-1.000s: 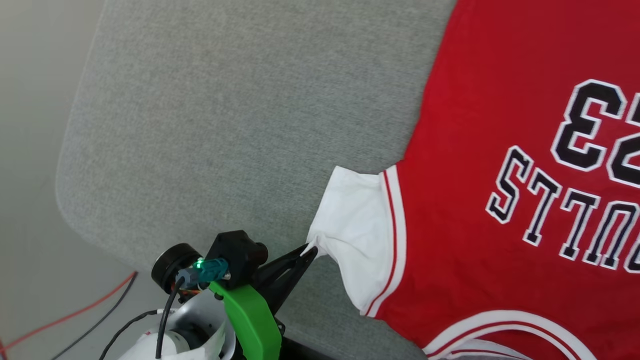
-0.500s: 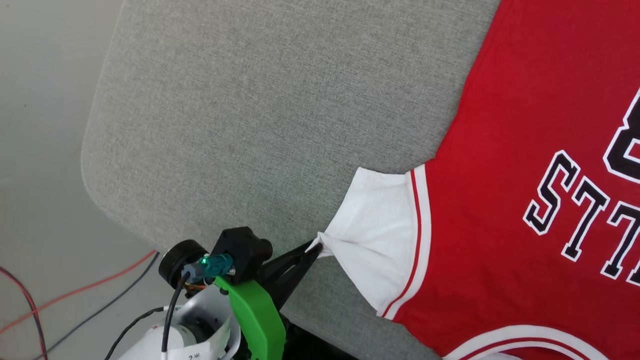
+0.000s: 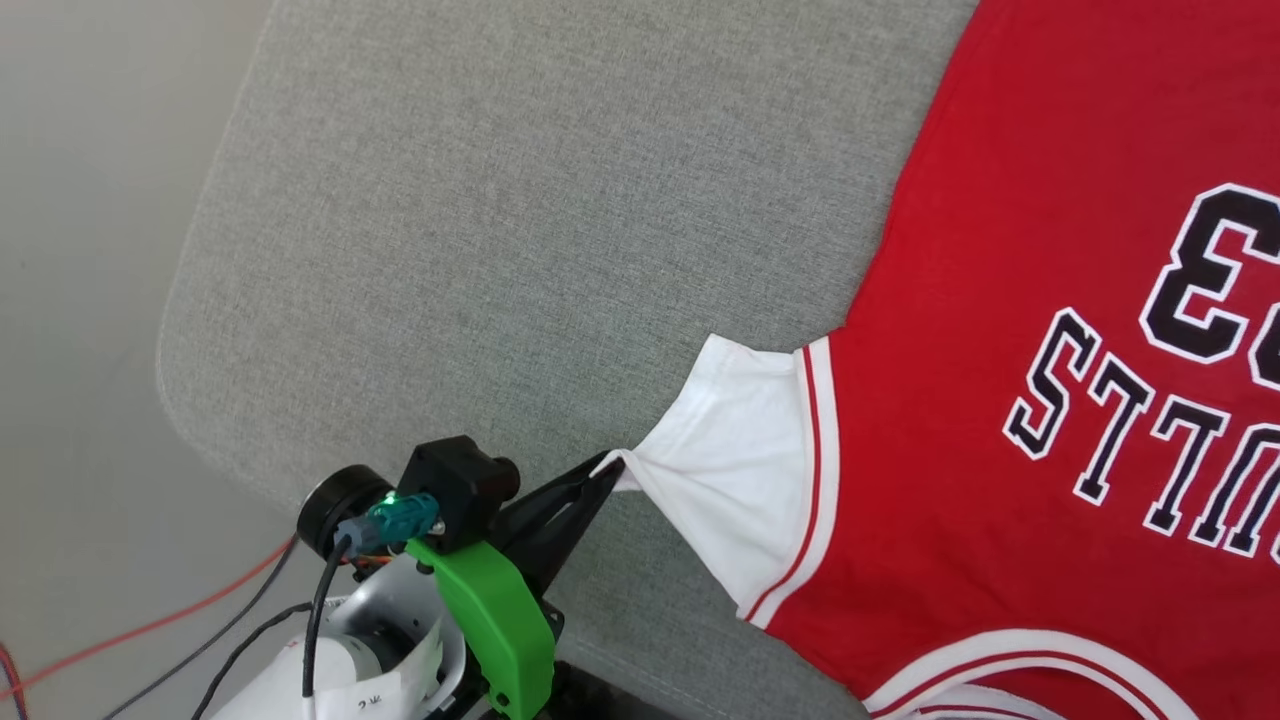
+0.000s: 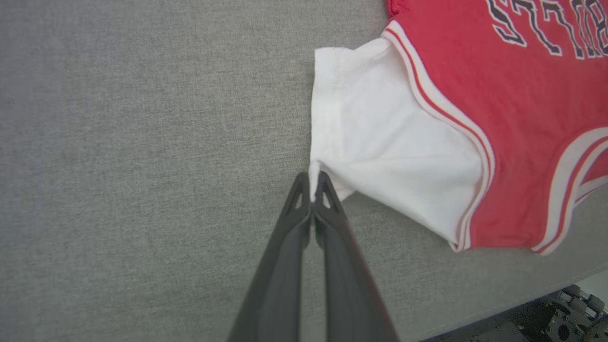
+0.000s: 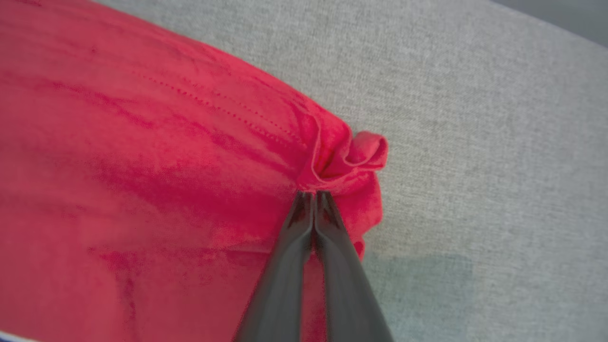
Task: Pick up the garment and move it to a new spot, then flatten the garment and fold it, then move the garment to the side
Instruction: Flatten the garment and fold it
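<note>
The garment (image 3: 1000, 330), a red jersey with black white-outlined number and lettering, lies face up on the right of the grey padded table (image 3: 520, 230). Its white short sleeve (image 3: 740, 470) is drawn out to a point toward my left gripper (image 3: 607, 468), which is shut on the sleeve's corner. In the left wrist view the left gripper (image 4: 312, 179) pinches the white sleeve (image 4: 380, 142) edge. In the right wrist view my right gripper (image 5: 311, 194) is shut on a bunched red corner of the garment (image 5: 342, 161), with folds puckered at the fingertips.
The table's rounded left corner (image 3: 175, 370) drops to a pale floor with red and black cables (image 3: 170, 620). Bare grey table surface spreads left of the garment. A dark part of the robot base (image 4: 560, 318) shows below the table's near edge.
The head camera has shifted, so the whole picture slid. The left gripper keeps its hold on the sleeve corner, and the sleeve now looks stretched tauter.
</note>
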Robot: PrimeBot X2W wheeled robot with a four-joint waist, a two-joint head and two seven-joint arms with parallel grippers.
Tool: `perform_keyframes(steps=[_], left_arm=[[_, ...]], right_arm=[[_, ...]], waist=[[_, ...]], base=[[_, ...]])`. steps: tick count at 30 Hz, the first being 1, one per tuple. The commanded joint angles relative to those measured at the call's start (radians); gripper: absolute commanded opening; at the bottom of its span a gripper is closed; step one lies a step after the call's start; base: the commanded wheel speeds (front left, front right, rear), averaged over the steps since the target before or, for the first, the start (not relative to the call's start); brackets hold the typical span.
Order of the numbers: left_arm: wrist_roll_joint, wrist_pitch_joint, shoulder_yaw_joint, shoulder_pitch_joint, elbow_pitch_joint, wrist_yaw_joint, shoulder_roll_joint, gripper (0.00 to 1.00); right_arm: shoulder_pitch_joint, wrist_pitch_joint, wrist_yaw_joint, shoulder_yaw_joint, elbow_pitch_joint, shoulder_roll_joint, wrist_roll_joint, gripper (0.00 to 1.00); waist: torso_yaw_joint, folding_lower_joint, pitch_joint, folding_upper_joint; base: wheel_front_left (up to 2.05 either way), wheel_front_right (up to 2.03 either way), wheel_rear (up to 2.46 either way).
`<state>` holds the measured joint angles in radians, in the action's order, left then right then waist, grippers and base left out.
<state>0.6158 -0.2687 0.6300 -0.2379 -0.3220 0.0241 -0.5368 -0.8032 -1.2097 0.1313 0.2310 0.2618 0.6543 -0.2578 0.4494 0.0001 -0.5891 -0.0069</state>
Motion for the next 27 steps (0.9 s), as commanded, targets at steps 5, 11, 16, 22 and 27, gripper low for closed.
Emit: perform_keyframes(steps=[5,11,16,22,27], left_arm=[[-0.010,0.016,-0.021,0.010,0.012,-0.035,-0.014,0.00],[0.000,-0.001,-0.020,0.047,0.016,-0.058,-0.028,0.00],[0.007,-0.002,-0.026,0.089,0.036,-0.083,-0.042,0.00],[0.022,0.016,-0.037,0.132,0.062,-0.106,-0.046,0.00],[0.038,0.047,-0.051,0.163,0.095,-0.129,-0.033,0.00]], right_arm=[[0.183,0.018,-0.001,-0.011,0.014,-0.012,-0.058,0.00],[0.345,0.064,-0.001,0.000,-0.041,-0.047,-0.143,0.00],[0.493,0.088,-0.001,-0.018,-0.112,-0.072,-0.184,0.00],[0.659,0.086,-0.001,0.001,-0.222,-0.123,-0.230,0.00],[0.814,0.099,-0.001,-0.007,-0.326,-0.141,-0.220,0.00]], waist=[[-0.091,-0.0001,0.146,0.0069],[-0.152,-0.0001,0.241,0.0069],[-0.208,-0.0001,0.319,0.0069],[-0.261,-0.0001,0.392,0.0069],[-0.304,-0.0001,0.447,0.0069]], base=[[0.00,0.00,0.00],[0.00,0.00,0.00],[0.00,0.00,0.00],[0.00,0.00,0.00],[0.00,0.00,0.00]])
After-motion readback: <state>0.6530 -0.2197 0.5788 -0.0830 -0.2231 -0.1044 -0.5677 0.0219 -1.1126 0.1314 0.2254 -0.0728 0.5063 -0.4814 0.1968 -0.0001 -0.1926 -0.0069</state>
